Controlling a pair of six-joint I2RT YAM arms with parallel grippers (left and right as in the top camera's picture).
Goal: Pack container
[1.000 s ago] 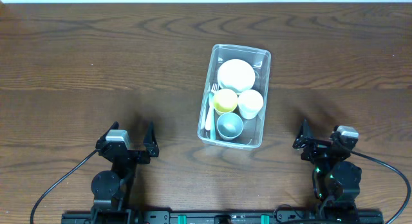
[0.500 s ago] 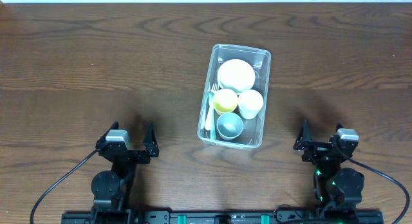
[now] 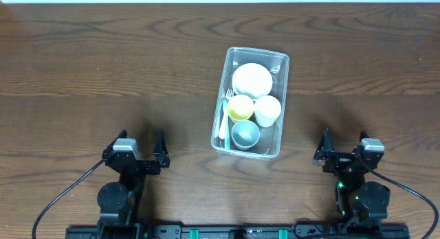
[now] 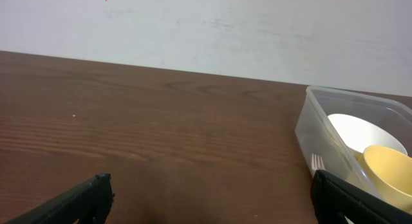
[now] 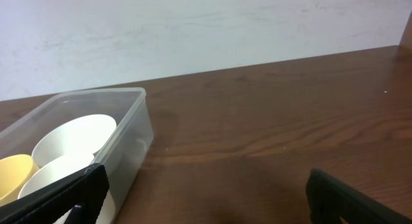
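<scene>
The clear container stands right of the table's middle. In it are a white bowl, a yellow cup, a white cup, a grey-blue cup and a white fork. The container also shows in the left wrist view and in the right wrist view. My left gripper is open and empty near the front edge, left of the container. My right gripper is open and empty near the front edge, right of the container.
The dark wooden table reaches a white wall at the back. Black cables run from both grippers outward to the front corners.
The right arm has turned its gripper a little. The left arm and the container have not moved.
</scene>
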